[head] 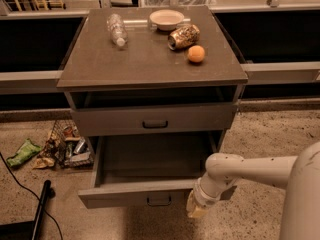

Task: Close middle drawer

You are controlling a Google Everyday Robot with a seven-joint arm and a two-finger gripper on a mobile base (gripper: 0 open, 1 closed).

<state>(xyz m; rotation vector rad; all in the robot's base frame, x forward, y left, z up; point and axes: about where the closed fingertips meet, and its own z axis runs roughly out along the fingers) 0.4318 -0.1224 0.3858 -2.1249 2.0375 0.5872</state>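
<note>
Middle drawer (125, 198) pulled out, claw (196, 211) at front's rt edge (grip: can't tell)

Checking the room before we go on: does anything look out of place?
The middle drawer stands pulled far out, the gripper at its right front corner. A can and a bottle lie on their sides on the cabinet top, and litter is strewn on the floor left of it.

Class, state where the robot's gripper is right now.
In the camera view the gripper hangs low, right of centre, at the right end of the pulled-out middle drawer front, just right of its dark handle.
</note>
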